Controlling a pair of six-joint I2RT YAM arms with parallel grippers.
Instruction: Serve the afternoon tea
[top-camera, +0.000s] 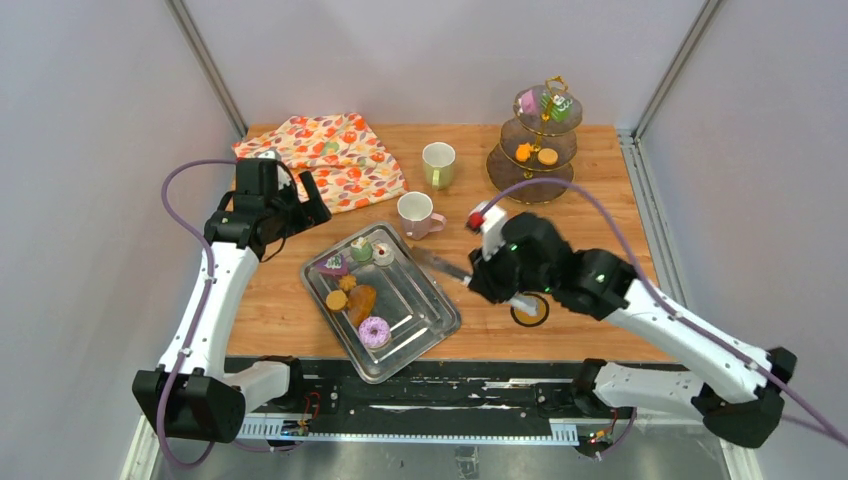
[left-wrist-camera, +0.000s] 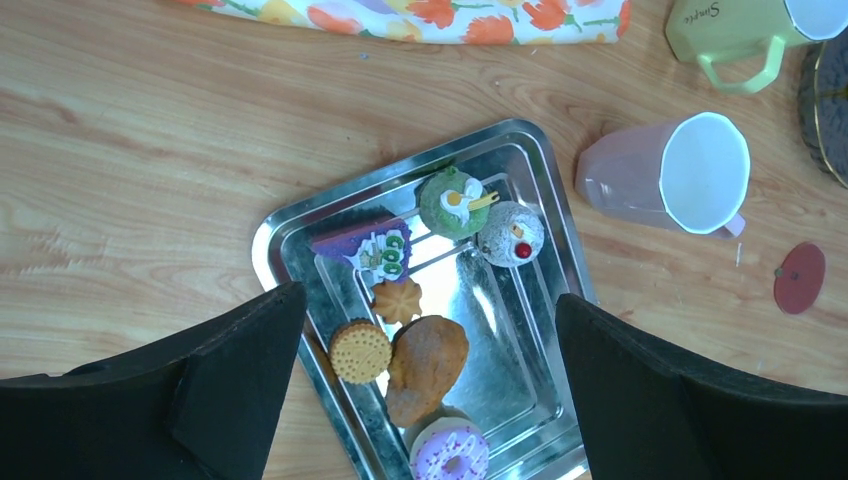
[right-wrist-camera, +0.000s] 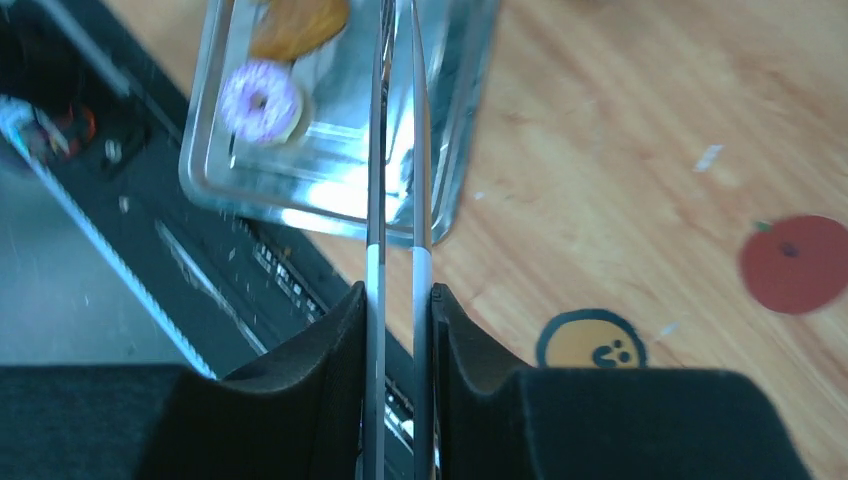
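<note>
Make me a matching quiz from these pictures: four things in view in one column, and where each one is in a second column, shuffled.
Column one
1. pink-iced donut
2. metal tongs
3. pale-green mug
4. floral cloth

Column two
A. at the far left corner of the table
B. clamped in the right gripper
C. on the steel tray
D. standing between the floral cloth and the tiered stand

Pairs: 1-C, 2-B, 3-D, 4-A
</note>
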